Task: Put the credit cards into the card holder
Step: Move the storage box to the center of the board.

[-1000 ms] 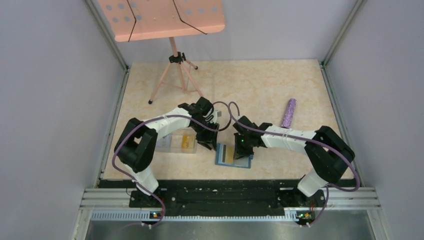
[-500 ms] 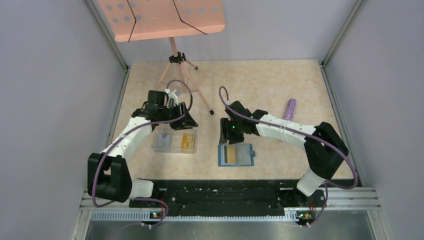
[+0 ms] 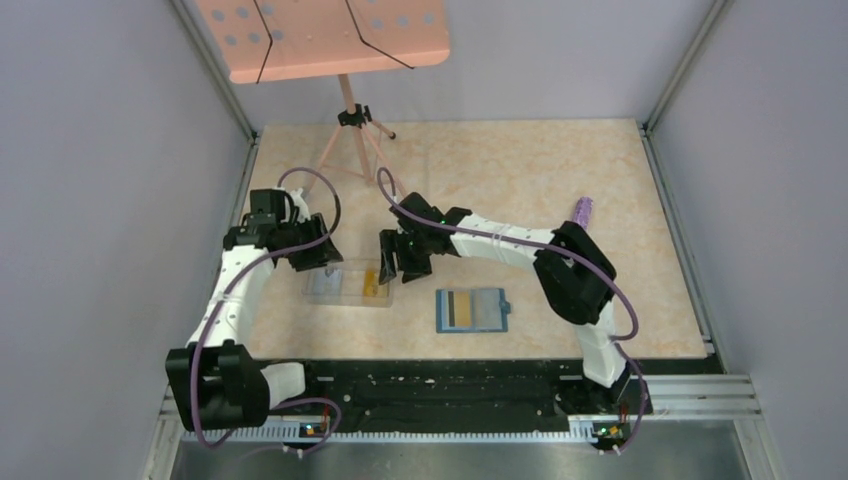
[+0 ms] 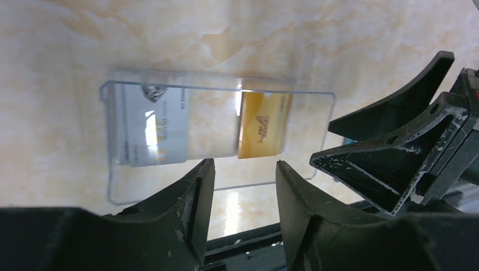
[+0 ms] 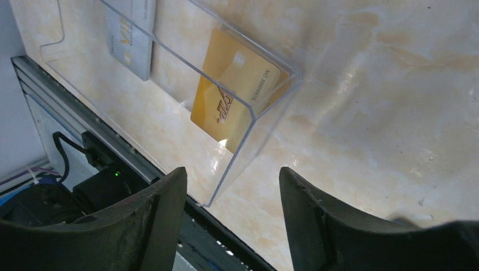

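One grey credit card (image 4: pixel 151 127) and one gold credit card (image 4: pixel 262 124) lie in one clear box (image 4: pixel 220 90) ahead of my left gripper (image 4: pixel 244 169), wide and empty. My right gripper (image 5: pixel 231 180), also wide, faces the gold end; one card holder (image 3: pixel 487 310) lies to the right of it.

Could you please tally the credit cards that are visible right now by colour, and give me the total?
Gold cards: 2, with one gold card in the clear box and one gold card on the open card holder.
Pale grey cards: 1, a pale grey card in the clear box.
Total: 3 cards in view.
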Motion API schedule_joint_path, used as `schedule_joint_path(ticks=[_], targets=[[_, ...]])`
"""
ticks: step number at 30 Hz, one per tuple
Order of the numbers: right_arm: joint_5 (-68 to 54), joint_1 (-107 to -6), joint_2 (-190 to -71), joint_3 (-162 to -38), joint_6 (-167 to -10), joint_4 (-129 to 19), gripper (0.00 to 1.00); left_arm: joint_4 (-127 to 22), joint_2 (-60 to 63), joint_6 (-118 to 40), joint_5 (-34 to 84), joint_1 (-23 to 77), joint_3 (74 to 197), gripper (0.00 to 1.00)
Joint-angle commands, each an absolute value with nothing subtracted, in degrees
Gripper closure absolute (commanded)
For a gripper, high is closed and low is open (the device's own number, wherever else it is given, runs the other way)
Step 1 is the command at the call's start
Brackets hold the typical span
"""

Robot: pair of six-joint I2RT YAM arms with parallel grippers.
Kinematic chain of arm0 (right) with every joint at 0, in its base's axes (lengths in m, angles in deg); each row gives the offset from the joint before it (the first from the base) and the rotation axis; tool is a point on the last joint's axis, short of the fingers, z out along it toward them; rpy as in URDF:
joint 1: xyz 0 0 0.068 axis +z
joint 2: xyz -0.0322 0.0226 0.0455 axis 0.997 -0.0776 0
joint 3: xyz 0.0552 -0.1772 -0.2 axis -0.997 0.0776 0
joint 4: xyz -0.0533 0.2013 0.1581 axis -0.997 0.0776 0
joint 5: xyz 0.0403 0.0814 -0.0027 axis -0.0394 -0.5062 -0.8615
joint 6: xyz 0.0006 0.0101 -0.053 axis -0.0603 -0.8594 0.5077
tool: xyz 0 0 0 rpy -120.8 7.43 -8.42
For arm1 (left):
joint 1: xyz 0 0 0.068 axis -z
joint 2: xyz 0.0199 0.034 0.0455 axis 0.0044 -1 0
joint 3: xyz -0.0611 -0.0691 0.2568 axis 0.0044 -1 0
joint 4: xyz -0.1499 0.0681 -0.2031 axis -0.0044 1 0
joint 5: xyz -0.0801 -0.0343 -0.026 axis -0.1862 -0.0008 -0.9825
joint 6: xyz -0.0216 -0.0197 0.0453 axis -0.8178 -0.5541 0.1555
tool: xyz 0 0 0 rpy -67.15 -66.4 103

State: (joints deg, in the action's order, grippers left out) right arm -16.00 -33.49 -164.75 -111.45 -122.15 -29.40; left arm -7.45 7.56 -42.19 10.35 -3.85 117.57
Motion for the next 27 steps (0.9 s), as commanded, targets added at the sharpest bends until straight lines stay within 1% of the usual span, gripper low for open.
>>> schedule_joint_path(ticks=[1,5,11,14,20,24,27], targets=[[-15.1,-32.5,-168.3,-117.3,-122.3,-25.1,0.46,-2.7,9.4,-36.4,19.6,-4.1,121.2,0.50],[-11.7,-32.5,-169.6,-120.9,-120.3,-19.7,0.65,-2.3,9.2,-36.2,20.6,-4.1,121.4,0.50],[-3.5,-32.5,-169.9,-127.8,-116.6,-11.4,0.87,-2.0,8.3,-36.3,21.2,-4.1,121.2,0.50],[-0.1,-32.5,-170.1,-129.5,-114.6,-8.4,1.00,-2.3,7.8,-36.4,20.0,-4.1,121.0,0.50],[5.6,-32.8,-169.8,-129.1,-113.2,-5.0,1.00,-2.2,6.5,-36.9,18.6,-4.1,120.7,0.50],[5.8,-33.6,-168.2,-127.6,-113.4,-5.1,1.00,-1.1,5.7,-37.4,24.0,-4.1,121.3,0.49],[3.4,-34.6,-165.9,-125.2,-114.5,-7.1,0.86,-0.9,4.6,-37.7,28.3,-4.1,121.2,0.47]])
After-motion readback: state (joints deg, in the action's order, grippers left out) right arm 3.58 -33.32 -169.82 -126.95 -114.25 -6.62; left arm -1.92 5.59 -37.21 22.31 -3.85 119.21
